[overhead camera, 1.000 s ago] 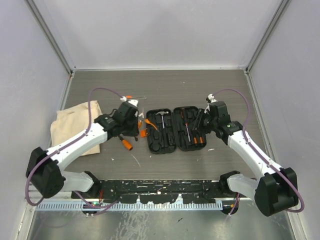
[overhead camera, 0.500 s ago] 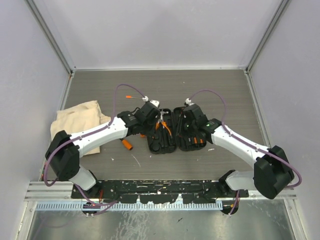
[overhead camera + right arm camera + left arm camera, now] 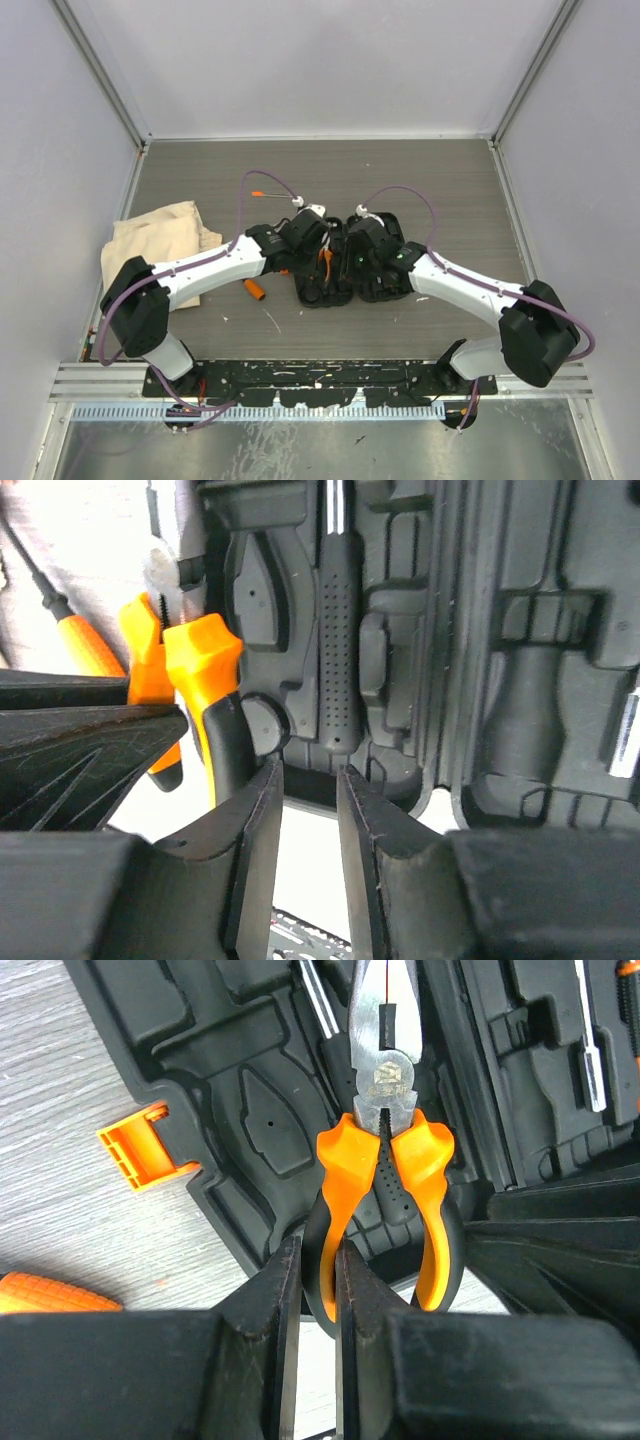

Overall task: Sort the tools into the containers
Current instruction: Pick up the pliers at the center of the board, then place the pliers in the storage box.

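My left gripper (image 3: 318, 1280) is shut on one orange-and-black handle of the pliers (image 3: 385, 1090). It holds them over the left half of the open black tool case (image 3: 250, 1130), steel nose pointing away. In the top view this gripper (image 3: 322, 245) is above the case's (image 3: 322, 295) left half. My right gripper (image 3: 310, 800) is slightly open and empty. It hovers at the near end of the black hammer handle (image 3: 337, 630), which lies in its slot. The pliers (image 3: 190, 650) show just to its left. In the top view the right gripper (image 3: 352, 262) is close beside the left one.
A beige cloth bag (image 3: 155, 245) lies at the left. An orange-handled screwdriver (image 3: 255, 290) lies between the bag and the case. A thin orange-tipped driver (image 3: 268, 195) lies behind the left arm. A thin pale stick (image 3: 272, 321) lies near the front. An orange latch (image 3: 140, 1150) sticks out from the case.
My left gripper has carried the pliers rightward from beside the case to over its left half. My right gripper has moved left from the case's right edge to its middle.
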